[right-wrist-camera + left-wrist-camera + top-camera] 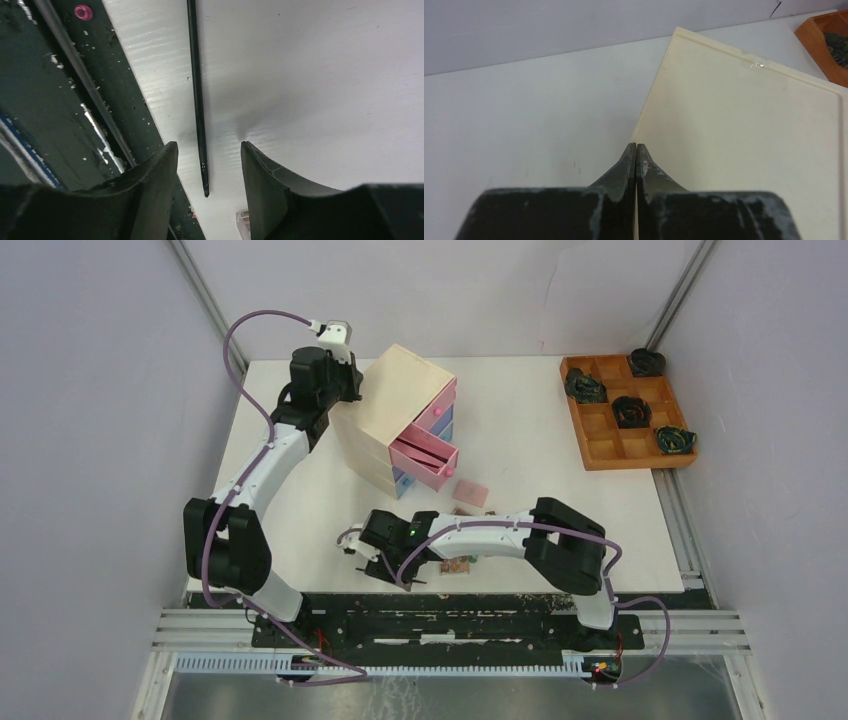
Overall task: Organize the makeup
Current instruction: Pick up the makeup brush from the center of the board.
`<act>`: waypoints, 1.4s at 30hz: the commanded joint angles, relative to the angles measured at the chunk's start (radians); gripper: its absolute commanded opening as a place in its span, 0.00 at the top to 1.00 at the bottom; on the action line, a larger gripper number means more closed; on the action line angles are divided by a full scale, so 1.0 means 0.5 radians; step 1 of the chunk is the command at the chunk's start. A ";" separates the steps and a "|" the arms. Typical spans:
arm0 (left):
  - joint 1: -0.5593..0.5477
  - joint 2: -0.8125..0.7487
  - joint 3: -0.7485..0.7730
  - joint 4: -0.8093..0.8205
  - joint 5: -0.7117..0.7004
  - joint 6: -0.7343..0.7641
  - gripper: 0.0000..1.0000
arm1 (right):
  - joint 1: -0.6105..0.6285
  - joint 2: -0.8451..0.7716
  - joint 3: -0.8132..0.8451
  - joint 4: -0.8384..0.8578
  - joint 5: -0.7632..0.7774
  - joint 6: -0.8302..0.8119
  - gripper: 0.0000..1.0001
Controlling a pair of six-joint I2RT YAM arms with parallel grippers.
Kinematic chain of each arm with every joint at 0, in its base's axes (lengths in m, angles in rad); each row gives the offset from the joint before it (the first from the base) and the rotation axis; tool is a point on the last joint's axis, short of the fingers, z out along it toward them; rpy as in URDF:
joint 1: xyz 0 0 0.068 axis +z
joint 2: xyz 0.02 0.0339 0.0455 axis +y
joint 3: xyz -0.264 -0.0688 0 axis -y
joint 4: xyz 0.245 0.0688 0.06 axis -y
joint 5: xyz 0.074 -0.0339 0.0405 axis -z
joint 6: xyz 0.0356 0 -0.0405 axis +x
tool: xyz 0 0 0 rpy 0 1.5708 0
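From above and behind we see the whole tabletop. Our left wrist view hugs the chest top, the right skims the tabletop's near edge; overhead shares both.

No text, label, brand, number or sign can be read in any of the three views. The pale chest in the upper middle of the top view, the wooden grid tray at its upper right and the thin black stick in the right wrist view all show plain surfaces. The pale flecks on the black base rail along the bottom of the top view are too small to tell as lettering.
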 commanded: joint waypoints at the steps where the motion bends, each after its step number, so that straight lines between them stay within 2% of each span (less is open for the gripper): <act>1: 0.029 0.148 -0.108 -0.548 -0.072 -0.006 0.97 | 0.002 0.046 -0.049 0.213 0.076 0.063 0.45; 6: 0.028 0.149 -0.109 -0.548 -0.069 -0.008 0.97 | 0.005 0.091 -0.090 0.247 0.142 0.067 0.49; 8: 0.029 0.149 -0.111 -0.548 -0.068 -0.009 0.97 | 0.004 0.120 -0.106 0.242 0.158 0.070 0.53; 12: 0.029 0.144 -0.114 -0.549 -0.074 -0.005 0.97 | 0.010 0.147 -0.175 0.257 0.187 0.101 0.69; 15: 0.030 0.143 -0.114 -0.548 -0.079 -0.006 0.97 | 0.017 0.145 -0.232 0.257 0.201 0.106 0.92; 17: 0.031 0.144 -0.114 -0.549 -0.076 -0.006 0.97 | 0.017 0.132 -0.266 0.253 0.210 0.114 0.99; 22: 0.029 0.144 -0.114 -0.547 -0.071 -0.007 0.97 | 0.016 0.039 -0.273 0.222 0.232 0.107 0.99; 28: 0.034 0.135 -0.115 -0.545 -0.077 -0.006 0.97 | 0.017 -0.163 -0.121 0.087 0.229 0.053 0.99; 37: 0.039 0.123 -0.117 -0.545 -0.065 -0.009 0.97 | 0.016 -0.466 0.381 -0.423 0.331 -0.076 0.99; 42: 0.042 0.120 -0.120 -0.539 -0.040 -0.017 0.97 | 0.008 -0.544 0.791 -0.749 0.599 -0.223 0.99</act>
